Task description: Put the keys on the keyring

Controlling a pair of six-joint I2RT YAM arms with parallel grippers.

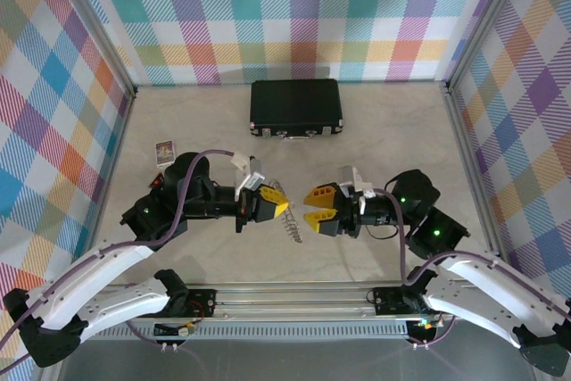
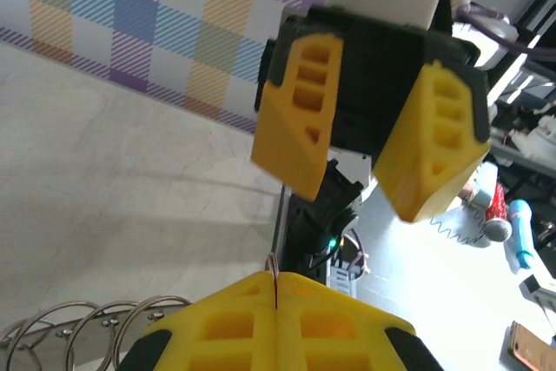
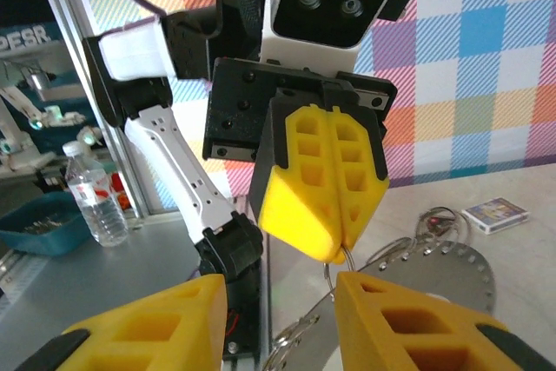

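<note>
My left gripper (image 1: 278, 205) is shut on the keyring (image 2: 274, 265), a thin metal loop whose edge pokes out between the yellow fingertips. The right wrist view shows the same keyring (image 3: 329, 267) under those closed fingers (image 3: 323, 182). A round metal plate with rings along its edge dangles below and between the two grippers; the rings and plate trail off to the right (image 3: 447, 260) and show at the lower left (image 2: 95, 319). My right gripper (image 1: 310, 207) faces the left one a short way off, open (image 3: 280, 294), its fingers either side of the keyring and apart from it.
A black case (image 1: 295, 107) lies shut at the back of the table. A small card box (image 1: 164, 151) sits at the left, behind the left arm. Checked walls close in three sides. The mounting rail (image 1: 294, 296) runs along the near edge.
</note>
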